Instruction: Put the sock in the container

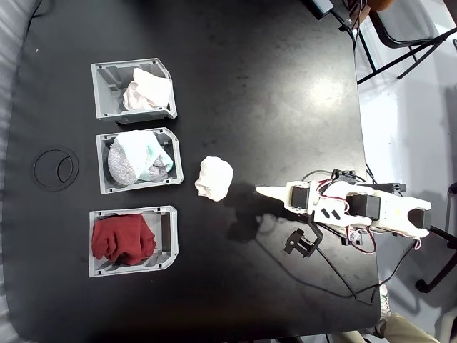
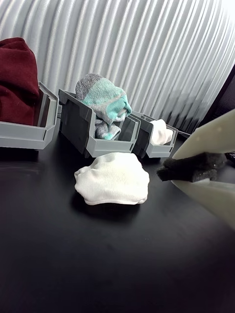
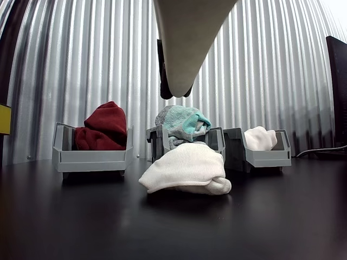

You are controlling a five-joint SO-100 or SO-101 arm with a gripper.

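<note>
Closest to the wrist camera, the end effector (image 2: pixel 193 171) enters from the right edge of that view as two pale fingers (image 2: pixel 215 134) with a dark foam pad between them; nothing is held, and the fingers are fully closed. In the fixed view the end effector (image 1: pixel 263 191) points to the left, and its tip is near the sock (image 1: pixel 214 177) without touching it.

The sock lies as a white lumpy ball on the bare black tabletop (image 1: pixel 250 86), about in the middle, just beside the right wall of the middle bin (image 1: pixel 102 163). In the wrist view the sock (image 2: pixel 112 178) rests in front of this bin, apart from it.

Three grey bins stand in a column along the left part of the tabletop in the fixed view. The container (image 1: pixel 103 89), nearest the top edge, already has a white bundle (image 1: pixel 146 91) inside. The middle bin carries a teal-and-grey bundle (image 1: pixel 136 158). The bin (image 1: pixel 96 266) nearest the bottom edge carries a dark red cloth (image 1: pixel 123 239).

A dark ring (image 1: pixel 56 168) is marked on the tabletop close to the left edge. Behind the bins, the other view shows a ribbed metal wall (image 3: pixel 81 65).
</note>
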